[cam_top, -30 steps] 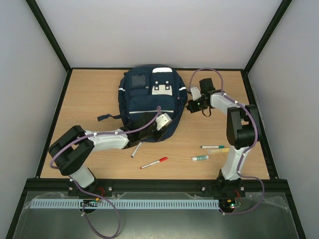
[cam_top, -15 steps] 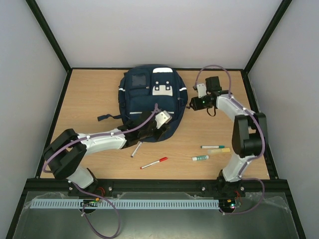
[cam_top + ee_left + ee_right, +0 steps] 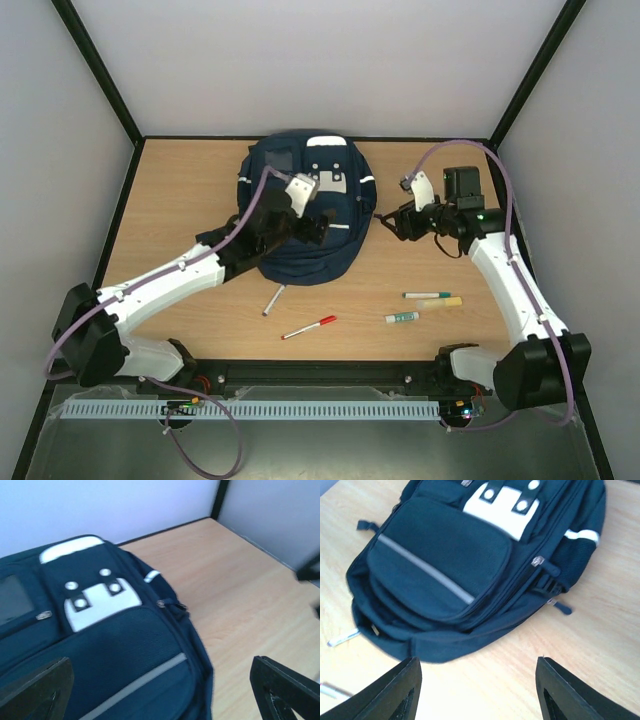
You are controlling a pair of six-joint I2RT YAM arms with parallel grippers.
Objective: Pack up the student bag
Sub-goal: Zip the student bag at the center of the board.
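Observation:
The student bag (image 3: 312, 256), navy blue with a thin grey stripe and white patches, lies flat at the back middle of the table. My left gripper (image 3: 316, 226) hovers over the bag's front pocket (image 3: 100, 645), jaws wide open, nothing between the fingertips (image 3: 35, 685). My right gripper (image 3: 392, 222) hangs just right of the bag's side, open and empty. In the right wrist view the bag (image 3: 445, 565) fills the upper half, with bare wood between the fingertips (image 3: 395, 692). The bag's zippers look closed.
A silver pen (image 3: 273, 299) lies at the bag's near edge, a red marker (image 3: 309, 327) nearer the front. To the right lie a green marker (image 3: 427, 295), a yellow stick (image 3: 446, 301) and a glue stick (image 3: 402, 317). Black frame posts border the table.
My left gripper let go at the bag's near edge, opened wide and moved up over the front pocket. My right gripper opened and drew back to the right from the bag's side.

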